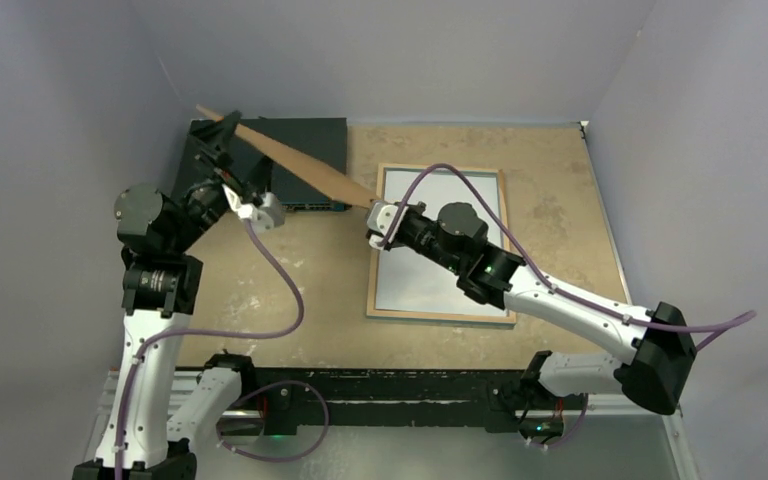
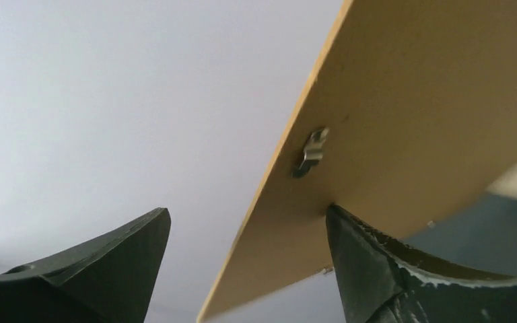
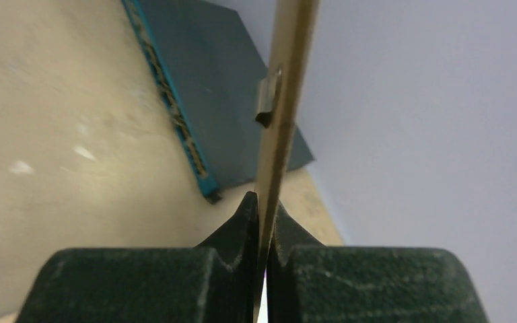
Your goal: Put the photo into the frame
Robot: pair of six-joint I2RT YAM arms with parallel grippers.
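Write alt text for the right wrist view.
The right gripper, jaws shut, pinches a thin brown backing board seen edge-on, a small metal clip on its side. Behind: a dark flat box with a teal edge on the beige tabletop.

top external: high, rear, looking down on whole table [image 1: 560, 180] | left wrist: close, facing brown board [image 2: 417, 101] face, upward | right wrist: close, board edge-on | shared: board
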